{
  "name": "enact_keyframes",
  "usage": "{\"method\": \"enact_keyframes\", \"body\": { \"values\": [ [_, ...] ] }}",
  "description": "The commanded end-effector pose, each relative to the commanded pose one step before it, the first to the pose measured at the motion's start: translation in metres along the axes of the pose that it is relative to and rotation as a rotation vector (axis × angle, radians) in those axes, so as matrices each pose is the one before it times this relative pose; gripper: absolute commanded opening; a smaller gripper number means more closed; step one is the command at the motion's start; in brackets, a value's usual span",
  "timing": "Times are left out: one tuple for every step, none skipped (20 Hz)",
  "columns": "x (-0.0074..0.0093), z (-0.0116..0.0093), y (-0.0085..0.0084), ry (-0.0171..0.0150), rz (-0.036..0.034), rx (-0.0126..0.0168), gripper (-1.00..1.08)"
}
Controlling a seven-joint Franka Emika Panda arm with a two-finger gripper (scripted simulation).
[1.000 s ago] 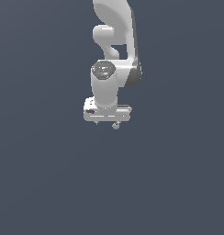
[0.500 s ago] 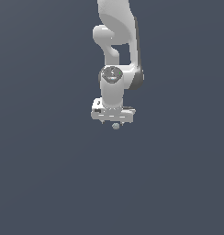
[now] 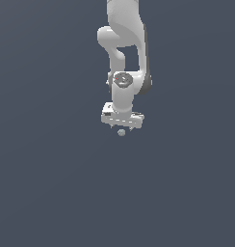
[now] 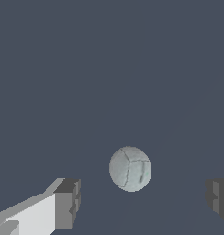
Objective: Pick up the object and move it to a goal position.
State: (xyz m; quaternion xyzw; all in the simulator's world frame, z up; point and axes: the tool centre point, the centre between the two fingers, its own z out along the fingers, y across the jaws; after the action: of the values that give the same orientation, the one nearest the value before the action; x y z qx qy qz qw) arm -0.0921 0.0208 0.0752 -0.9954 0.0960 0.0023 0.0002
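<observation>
The object is a tiny pale grey-blue ball [image 3: 121,132] on the dark flat ground, just below the white gripper [image 3: 122,126] in the exterior view. In the wrist view the ball [image 4: 130,168] lies between the two fingertips, with a wide gap on each side, a little nearer the one finger [image 4: 67,204] than the other [image 4: 218,197]. The jaws stand open and touch nothing. The fingers are hard to make out in the exterior view.
The white arm [image 3: 126,53] comes down from the top of the exterior view, with a round dark-grey joint cap [image 3: 122,79] above the hand. A plain dark grey-blue ground [image 3: 52,183] lies all around.
The hand has shifted toward the exterior view's right and turned at the wrist; it now sits over the ball. The ball has not moved.
</observation>
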Motion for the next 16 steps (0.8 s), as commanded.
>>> {"method": "enact_keyframes", "body": {
  "values": [
    [-0.00392,0.00296,-0.00104,0.00371,0.01036,0.00006,1.00],
    [-0.00084,0.00062,-0.00023,0.00055,0.00187,-0.00001,1.00],
    [-0.00050,0.00037,-0.00012,0.00034,0.00115,-0.00001,1.00],
    [-0.00016,0.00011,0.00000,0.00014,0.00047,0.00000,1.00],
    [0.00073,-0.00050,0.00004,-0.00144,-0.00302,-0.00011,1.00],
    [-0.00002,0.00030,-0.00001,0.00000,0.00000,0.00000,1.00],
    [-0.00005,0.00091,-0.00002,0.00000,0.00000,0.00000,1.00],
    [-0.00008,0.00151,-0.00004,0.00000,0.00000,0.00000,1.00],
    [-0.00012,0.00211,-0.00005,0.00000,0.00000,0.00000,1.00],
    [-0.00011,0.00260,0.00016,0.00019,0.00045,0.00001,1.00],
    [-0.00019,0.00328,-0.00007,0.00000,0.00000,0.00000,1.00],
    [-0.00018,0.00375,0.00014,0.00020,0.00045,0.00000,1.00],
    [-0.00025,0.00441,-0.00010,0.00000,0.00000,0.00000,1.00],
    [-0.00020,0.00481,0.00020,0.00028,0.00063,0.00000,1.00],
    [-0.00025,0.00529,-0.00013,0.00000,0.00000,0.00000,1.00],
    [-0.00011,0.00465,0.00018,0.00028,0.00063,0.00001,1.00]
  ]
}}
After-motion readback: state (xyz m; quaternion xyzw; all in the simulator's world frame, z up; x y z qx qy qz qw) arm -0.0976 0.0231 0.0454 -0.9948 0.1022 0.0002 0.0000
